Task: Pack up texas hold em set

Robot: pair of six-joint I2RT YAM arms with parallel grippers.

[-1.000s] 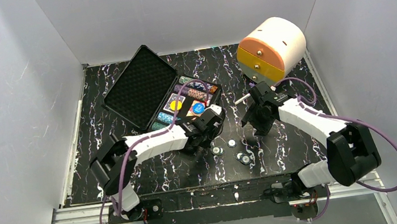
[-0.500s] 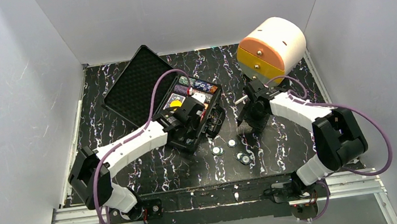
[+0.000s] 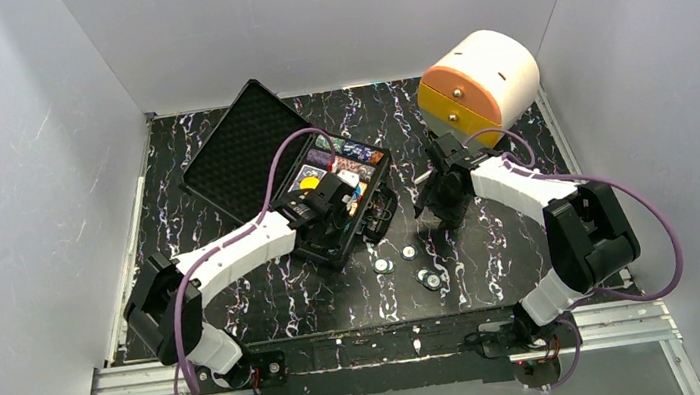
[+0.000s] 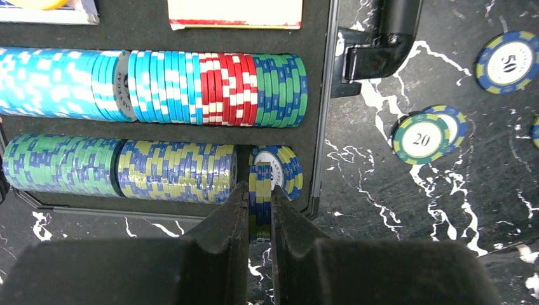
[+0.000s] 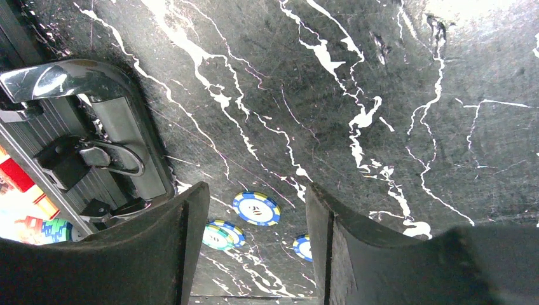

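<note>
Chip rows nearly fill the black case [image 3: 245, 155], the left gripper [image 4: 259, 213] pinching a few blue-and-yellow chips [image 4: 261, 184] at a row's end, the right gripper [image 5: 254, 203] spread empty, loose chips [image 3: 383, 265] at the case's five o'clock left to pack.

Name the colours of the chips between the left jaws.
Blue and yellow chips, clearest in the left wrist view.

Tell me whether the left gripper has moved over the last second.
Yes. The left gripper has moved farther back and leftward, from the black case's near right corner to over its chip rows.
</note>
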